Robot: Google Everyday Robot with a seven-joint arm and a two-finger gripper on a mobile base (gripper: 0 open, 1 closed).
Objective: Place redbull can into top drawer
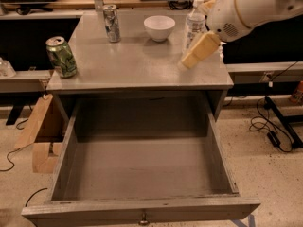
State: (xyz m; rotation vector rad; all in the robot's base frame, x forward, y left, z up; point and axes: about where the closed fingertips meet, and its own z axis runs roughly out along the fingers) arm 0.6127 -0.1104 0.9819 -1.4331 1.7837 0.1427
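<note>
Gripper: above the cabinet top's right side; not clenched, open.
Redbull can: back left, upright; pass the bowl, grasp mid-body.
Top drawer: open.

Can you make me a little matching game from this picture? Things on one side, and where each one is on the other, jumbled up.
Things:
1. redbull can
2. green can
3. top drawer
4. gripper

Places:
a. pulled open, below the cabinet top
b. over the top's right side, beside the water bottle
c. back of the top, left of the white bowl
d. front left corner of the top

Pairs: 1-c, 2-d, 3-a, 4-b
</note>
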